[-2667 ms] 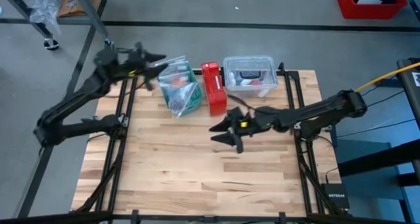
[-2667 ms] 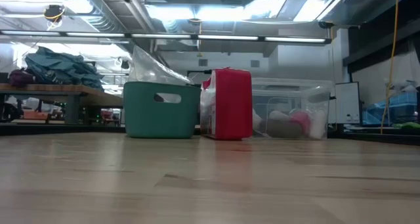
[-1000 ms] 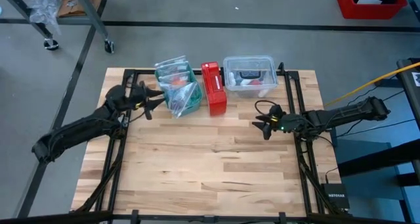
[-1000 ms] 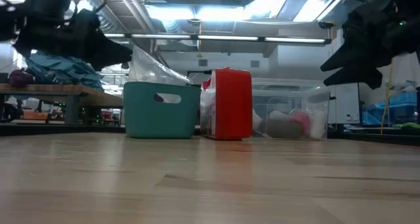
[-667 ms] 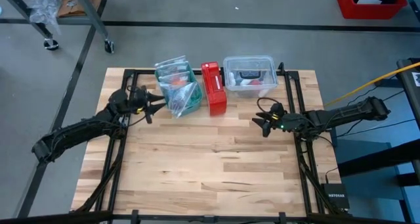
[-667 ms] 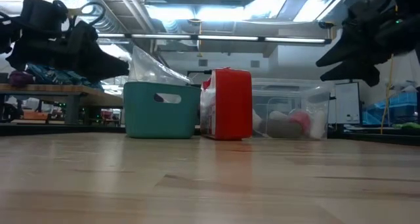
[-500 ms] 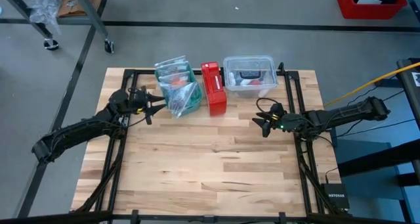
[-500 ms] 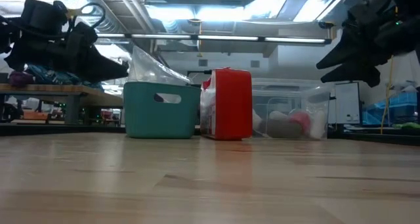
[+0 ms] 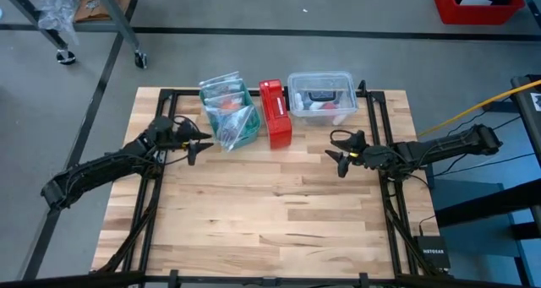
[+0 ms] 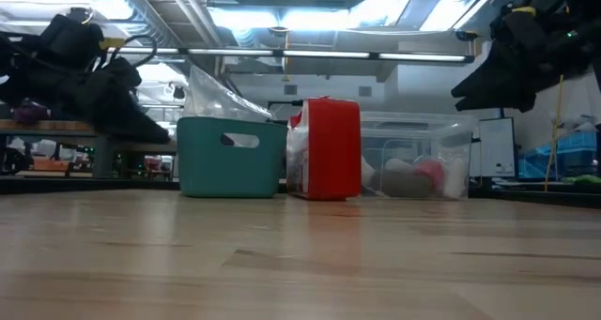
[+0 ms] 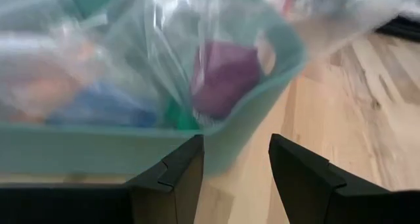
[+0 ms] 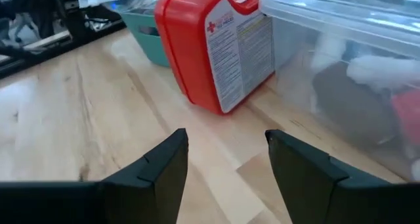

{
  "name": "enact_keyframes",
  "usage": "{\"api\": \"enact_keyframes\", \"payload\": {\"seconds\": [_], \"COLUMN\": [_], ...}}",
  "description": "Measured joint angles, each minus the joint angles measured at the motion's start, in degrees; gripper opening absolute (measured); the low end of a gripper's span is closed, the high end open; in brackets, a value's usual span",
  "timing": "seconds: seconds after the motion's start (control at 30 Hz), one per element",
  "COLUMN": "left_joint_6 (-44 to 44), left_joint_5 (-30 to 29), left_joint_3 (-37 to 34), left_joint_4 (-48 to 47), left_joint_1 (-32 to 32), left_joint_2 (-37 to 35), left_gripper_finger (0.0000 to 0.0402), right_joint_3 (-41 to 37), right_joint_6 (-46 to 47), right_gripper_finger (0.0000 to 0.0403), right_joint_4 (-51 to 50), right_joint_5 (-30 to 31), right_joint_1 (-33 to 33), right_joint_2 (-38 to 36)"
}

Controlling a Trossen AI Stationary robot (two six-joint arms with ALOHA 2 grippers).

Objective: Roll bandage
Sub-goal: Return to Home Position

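The bandage (image 11: 222,76) is a purple soft lump that shows through a clear plastic bag (image 11: 164,46) inside the teal bin (image 9: 230,119) at the table's far left. My left gripper (image 9: 194,144) hovers open just left of the bin, above the table; in its wrist view (image 11: 236,175) the bin's wall stands right in front of the fingers. My right gripper (image 9: 338,159) hangs open above the table's right side, with nothing between its fingers (image 12: 226,165). It points toward the red box (image 12: 220,50).
The red first-aid box (image 9: 275,112) stands upright beside the bin. A clear lidded container (image 9: 321,94) with white and pink items sits to its right. Bare wooden tabletop (image 9: 270,212) stretches from these to the near edge. Black frame rails (image 9: 156,187) run along both sides.
My left gripper has sunk toward the table and tipped its fingers further down, staying beside the teal bin and open. My right gripper has moved down and toward the table's right side, still open. Bin, bags and box have not moved.
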Motion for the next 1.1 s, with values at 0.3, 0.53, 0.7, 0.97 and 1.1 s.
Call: {"api": "enact_keyframes", "payload": {"seconds": [0.3,0.53,0.7,0.97,1.1], "left_joint_6": [0.0,0.0,0.0,0.0,0.0], "left_joint_5": [-0.5,-0.5,-0.4,-0.4,-0.4], "left_joint_3": [0.0,0.0,0.0,0.0,0.0], "left_joint_4": [-1.2,-1.2,-1.2,-1.2,-1.2], "left_joint_1": [-2.5,-9.9,-15.2,-18.3,-18.3], "left_joint_2": [-2.7,-11.2,-18.5,-25.1,-26.4], "left_gripper_finger": [0.0164,0.0164,0.0164,0.0164,0.0164], "right_joint_3": [0.0,0.0,0.0,0.0,0.0], "right_joint_6": [-4.2,-10.3,-11.0,-16.0,-16.0], "right_gripper_finger": [0.0211,0.0211,0.0211,0.0211,0.0211], "right_joint_4": [5.5,9.7,11.9,15.5,10.2], "right_joint_5": [-15.6,-18.6,-20.4,-25.5,-25.5], "right_joint_1": [0.0,0.0,0.0,0.0,0.0], "right_joint_2": [0.0,0.0,-0.7,-7.9,-13.9]}}
